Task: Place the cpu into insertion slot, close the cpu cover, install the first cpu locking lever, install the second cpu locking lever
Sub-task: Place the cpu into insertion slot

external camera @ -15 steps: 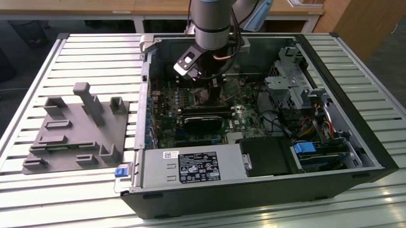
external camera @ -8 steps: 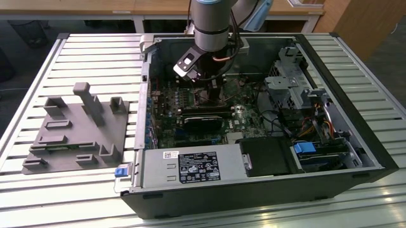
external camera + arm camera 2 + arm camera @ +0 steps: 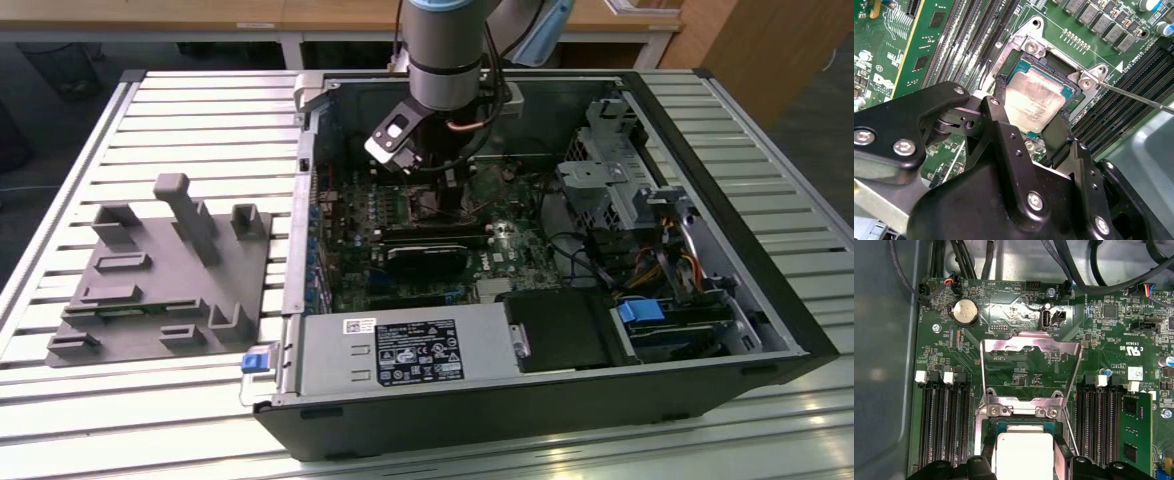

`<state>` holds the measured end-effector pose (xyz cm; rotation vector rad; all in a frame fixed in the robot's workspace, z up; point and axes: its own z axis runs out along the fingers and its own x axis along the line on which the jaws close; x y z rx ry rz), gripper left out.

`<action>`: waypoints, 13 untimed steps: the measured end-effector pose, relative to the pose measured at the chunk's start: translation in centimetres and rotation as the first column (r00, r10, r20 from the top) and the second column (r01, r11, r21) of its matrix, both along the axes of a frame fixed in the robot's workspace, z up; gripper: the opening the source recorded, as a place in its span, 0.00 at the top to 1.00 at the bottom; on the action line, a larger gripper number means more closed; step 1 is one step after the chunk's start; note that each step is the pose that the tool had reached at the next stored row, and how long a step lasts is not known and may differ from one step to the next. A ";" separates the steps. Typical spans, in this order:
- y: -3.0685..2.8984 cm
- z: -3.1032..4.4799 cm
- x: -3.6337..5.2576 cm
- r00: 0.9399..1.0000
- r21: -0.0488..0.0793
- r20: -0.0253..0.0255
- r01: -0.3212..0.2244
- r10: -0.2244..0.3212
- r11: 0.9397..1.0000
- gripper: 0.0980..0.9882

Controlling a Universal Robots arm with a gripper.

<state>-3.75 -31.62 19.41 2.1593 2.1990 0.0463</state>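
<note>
The chip [image 3: 1035, 97] has a top of grey metal, matt and finely brushed. The cover [image 3: 1029, 346] is a frame of thin bright metal, polished enough to mirror the green board [image 3: 1019, 305], which is smooth with a light gloss. The rim of the socket [image 3: 1051, 59] is of silvery metal too. The gripper [image 3: 1031, 114] is black and matt, plastic or coated metal, I cannot tell which, with shiny steel screws. The memory slots [image 3: 941, 425] are black plastic with white plastic clips. In the exterior view the table [image 3: 200, 110] is ribbed pale metal with a soft shine, the holder block [image 3: 147, 290] is matt grey plastic, and the computer case [image 3: 534, 415] is matt black outside.
</note>
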 end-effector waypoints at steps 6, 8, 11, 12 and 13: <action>0.00 -0.01 0.00 1.000 0.000 0.000 0.000 0.000 1.000 0.49; 0.02 -0.07 0.00 1.000 0.000 0.000 0.000 0.000 1.000 0.42; 0.02 -0.11 0.00 1.000 0.000 0.000 0.000 0.000 1.000 0.42; 0.03 -0.11 0.00 1.000 0.000 0.000 0.000 0.000 1.000 0.42; 0.02 -0.10 0.00 1.000 0.001 0.000 0.000 0.000 1.000 0.42</action>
